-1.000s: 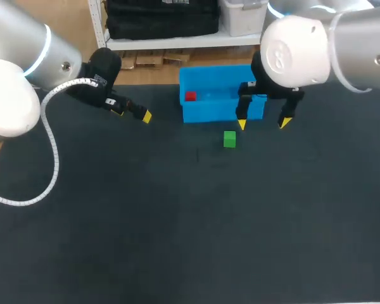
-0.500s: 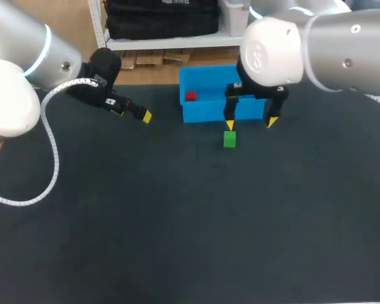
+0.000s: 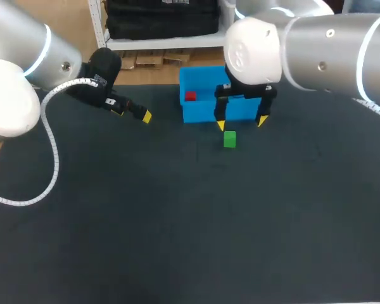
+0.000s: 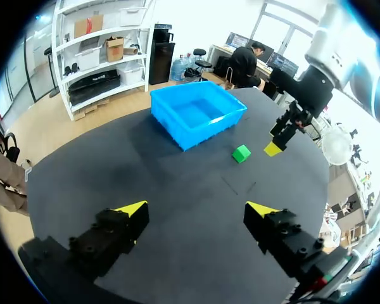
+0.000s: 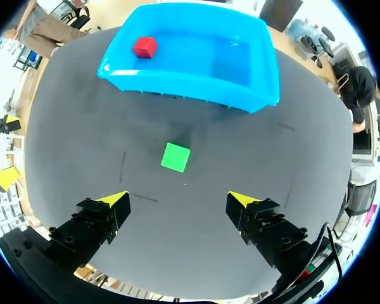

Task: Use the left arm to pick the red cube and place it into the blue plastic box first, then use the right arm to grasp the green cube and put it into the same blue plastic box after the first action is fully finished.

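The red cube (image 3: pixel 190 96) (image 5: pixel 144 47) lies inside the blue plastic box (image 3: pixel 206 113) (image 5: pixel 190 85) (image 4: pixel 196 123), at its left end. The green cube (image 3: pixel 229 139) (image 5: pixel 176 157) (image 4: pixel 241 153) rests on the dark table just in front of the box. My right gripper (image 3: pixel 240 123) (image 5: pixel 178 200) hangs open above the table, over the box's front wall, with the green cube just ahead of and between its fingertips, untouched. My left gripper (image 3: pixel 142 115) (image 4: pixel 195 208) stands open and empty to the left of the box, a little above the table.
The dark table (image 3: pixel 177 221) stretches wide in front of the cube and the box. A white cable (image 3: pixel 50 152) loops from my left arm over the table's left part.
My right arm has moved left along the box's front, bringing its open gripper from right of the green cube to above it. The left arm has kept still.
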{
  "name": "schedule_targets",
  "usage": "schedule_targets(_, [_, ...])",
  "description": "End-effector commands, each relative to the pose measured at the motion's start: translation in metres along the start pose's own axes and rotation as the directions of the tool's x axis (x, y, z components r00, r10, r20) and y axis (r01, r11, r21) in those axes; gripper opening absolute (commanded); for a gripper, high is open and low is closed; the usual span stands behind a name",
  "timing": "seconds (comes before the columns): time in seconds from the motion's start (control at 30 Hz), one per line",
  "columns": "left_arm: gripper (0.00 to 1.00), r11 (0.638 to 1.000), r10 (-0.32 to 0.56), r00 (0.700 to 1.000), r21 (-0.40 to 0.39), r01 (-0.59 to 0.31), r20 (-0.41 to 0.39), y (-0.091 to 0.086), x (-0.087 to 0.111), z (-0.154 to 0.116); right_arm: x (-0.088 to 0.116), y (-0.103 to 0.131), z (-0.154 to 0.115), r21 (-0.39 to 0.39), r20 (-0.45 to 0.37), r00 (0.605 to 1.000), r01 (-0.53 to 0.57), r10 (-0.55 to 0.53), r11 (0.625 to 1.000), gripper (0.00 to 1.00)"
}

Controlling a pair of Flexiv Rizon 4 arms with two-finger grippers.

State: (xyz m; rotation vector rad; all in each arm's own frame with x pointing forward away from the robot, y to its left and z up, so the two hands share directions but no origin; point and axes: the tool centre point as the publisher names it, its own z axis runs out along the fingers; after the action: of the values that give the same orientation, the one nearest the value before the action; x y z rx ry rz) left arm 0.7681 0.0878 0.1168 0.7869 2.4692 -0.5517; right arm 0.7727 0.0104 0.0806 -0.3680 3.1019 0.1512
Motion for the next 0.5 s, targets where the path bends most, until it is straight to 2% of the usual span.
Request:
schedule_targets(0.03, [1.00, 1.000, 0.002, 1.000, 0.004, -0.002, 0.002, 0.001, 0.000, 0.000, -0.007, 0.002, 0.008, 0.004, -0.013, 1.000, 0.003, -0.003, 1.000, 1.00])
schedule_targets(0.5, [1.00, 1.000, 0.002, 1.000, 0.004, -0.002, 0.002, 0.001, 0.000, 0.000, -0.016, 0.002, 0.026, 0.020, -0.037, 0.999, 0.032, -0.031, 0.999, 1.00])
